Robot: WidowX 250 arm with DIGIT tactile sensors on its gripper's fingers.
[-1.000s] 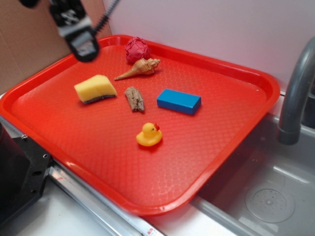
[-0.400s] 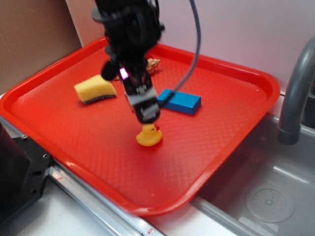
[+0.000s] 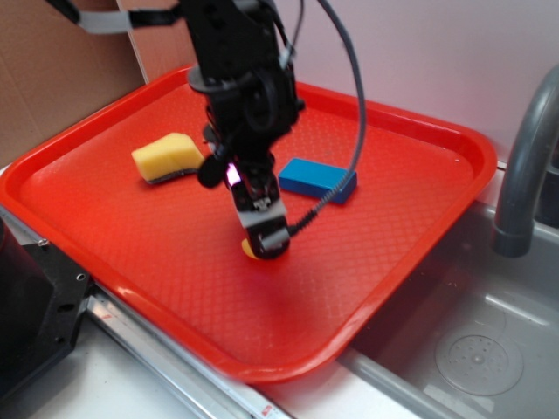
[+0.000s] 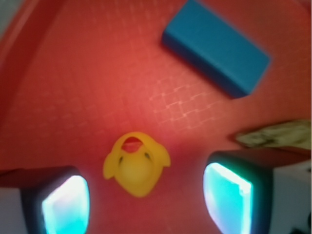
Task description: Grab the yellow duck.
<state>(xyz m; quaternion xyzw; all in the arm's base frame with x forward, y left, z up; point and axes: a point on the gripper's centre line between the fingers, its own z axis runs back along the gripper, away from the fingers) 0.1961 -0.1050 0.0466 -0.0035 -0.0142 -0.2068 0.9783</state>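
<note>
A: Where's the yellow duck (image 4: 135, 168)?

B: On the red tray (image 3: 131, 236), near-middle part. In the wrist view it sits upright on the tray floor between the two fingers (image 4: 66, 204), beak pointing away from the cam.

A: Gripper?

B: The gripper (image 3: 265, 240) is down over the duck. In the exterior view its arm hides most of the duck; only a sliver of yellow (image 3: 248, 250) shows at the tip's left edge.

A: Jaws gripping it?

B: No. Jaws are spread wide, w/ red tray visible on both sides of the duck, so nothing is clamped. The duck is closer to the left finger than to the right one, as the wrist cam sees it; touching neither.

A: What else is on the tray?

B: Blue block (image 3: 318, 180), right of the arm and farther back than the duck. Wrist view shows it too (image 4: 217, 46), beyond the duck, well apart from it. Yellow sponge (image 3: 169, 157) w/ dark underside lies at the left, also apart. A tan, rough-looking bit (image 4: 273, 135) shows at the wrist view's right edge just above the right finger; too blurred to name.

A: Surroundings?

B: A grey faucet (image 3: 527, 166) at the right edge and a metal sink (image 3: 463, 340) below it, beside the tray's near-right rim. Brown cardboard (image 3: 52, 78) at far left.
</note>
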